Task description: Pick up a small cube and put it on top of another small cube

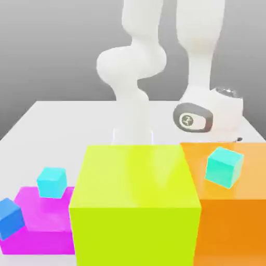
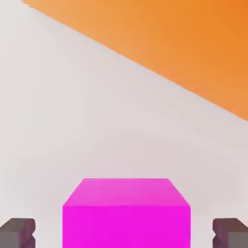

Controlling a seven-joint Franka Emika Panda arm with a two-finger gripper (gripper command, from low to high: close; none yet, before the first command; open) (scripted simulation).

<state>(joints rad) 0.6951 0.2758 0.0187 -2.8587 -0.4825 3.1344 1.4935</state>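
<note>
In the hand view, the small magenta-pink cube (image 2: pixel 126 213) rests on the white table between my gripper (image 2: pixel 123 233) fingers. A dark fingertip (image 2: pixel 17 232) stands on one side and the other fingertip (image 2: pixel 230 232) on the opposite side. A bare gap shows between each and the cube, so the jaws are open around it. In the exterior view, my hand (image 1: pixel 208 115) is low behind the orange block (image 1: pixel 228 208), which hides the fingers and the pink cube. A cyan small cube (image 1: pixel 224 167) sits tilted on the orange block.
A large yellow-green block (image 1: pixel 134 208) fills the front centre. At the exterior view's left, a flat magenta block (image 1: pixel 41 221) carries another cyan cube (image 1: pixel 51 182), with a blue cube (image 1: pixel 10 216) at its edge. The orange block's side (image 2: pixel 184 43) is close by the hand.
</note>
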